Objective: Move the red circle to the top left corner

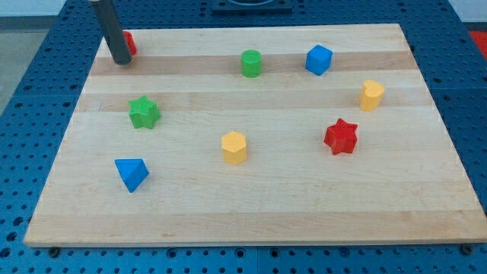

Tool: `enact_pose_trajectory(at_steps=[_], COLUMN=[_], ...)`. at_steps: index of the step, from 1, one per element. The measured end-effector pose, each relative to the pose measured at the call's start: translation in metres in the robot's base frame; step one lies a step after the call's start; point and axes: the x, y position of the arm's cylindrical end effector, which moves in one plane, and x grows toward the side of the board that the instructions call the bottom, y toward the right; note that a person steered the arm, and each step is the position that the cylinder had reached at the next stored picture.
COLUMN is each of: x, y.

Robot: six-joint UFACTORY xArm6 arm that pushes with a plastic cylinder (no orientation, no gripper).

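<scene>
Camera view: the red circle (130, 43) sits in the board's top left corner, mostly hidden behind my tip (121, 61).
My tip is at its front side; the rod has no fingers to open or close. Farther right along the top are a green cylinder (252, 63) and a blue cube (319, 59). Below sit a green star (143, 113), blue triangle (132, 173), yellow hexagon (234, 147), red star (341, 137) and another yellow block (371, 95).

Robotics lab bench, wooden board (251, 205) on blue perforated mounting table (23, 68), scattered coloured test blocks
</scene>
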Motion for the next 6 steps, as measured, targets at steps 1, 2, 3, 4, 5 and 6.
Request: enact_pose_trajectory(at_steps=[1, 2, 3, 4, 5, 6], x=[0.002, -0.010, -0.024, -0.031, -0.028, -0.026], y=[-0.005, -0.005, -0.005, -0.005, -0.004, 0.022])
